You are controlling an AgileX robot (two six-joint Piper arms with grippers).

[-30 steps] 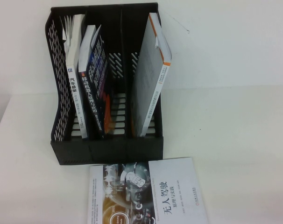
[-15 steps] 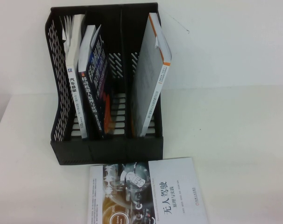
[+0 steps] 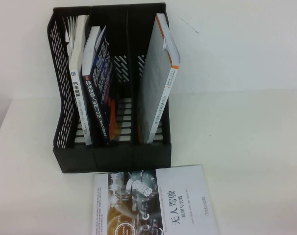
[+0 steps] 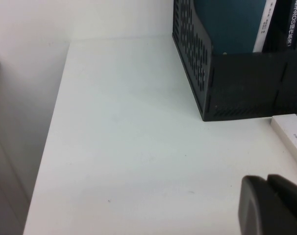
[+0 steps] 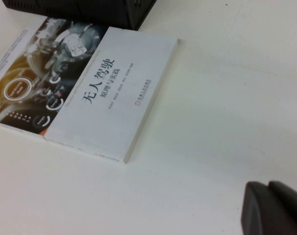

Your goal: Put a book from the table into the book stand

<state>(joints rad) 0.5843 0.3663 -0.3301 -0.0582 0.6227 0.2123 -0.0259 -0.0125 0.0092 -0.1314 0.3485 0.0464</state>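
Observation:
The black book stand (image 3: 114, 156) stands on the white table (image 3: 251, 147). The thin white-grey book (image 3: 156, 93) with orange stripes stands upright in the stand's right slot, leaning on the right wall. Neither arm shows in the high view. In the left wrist view, my left gripper (image 4: 267, 180) is shut and empty, hovering over bare table near the stand's left front corner (image 4: 212, 98). In the right wrist view, my right gripper (image 5: 267, 186) is also shut and empty, over bare table to the right of the flat book.
A white book with a dark photo panel (image 3: 183, 200) lies flat in front of the stand, also seen in the right wrist view (image 5: 109, 93). A white book (image 3: 79, 73) fills the left slot and a dark blue one (image 3: 102, 83) the middle slot.

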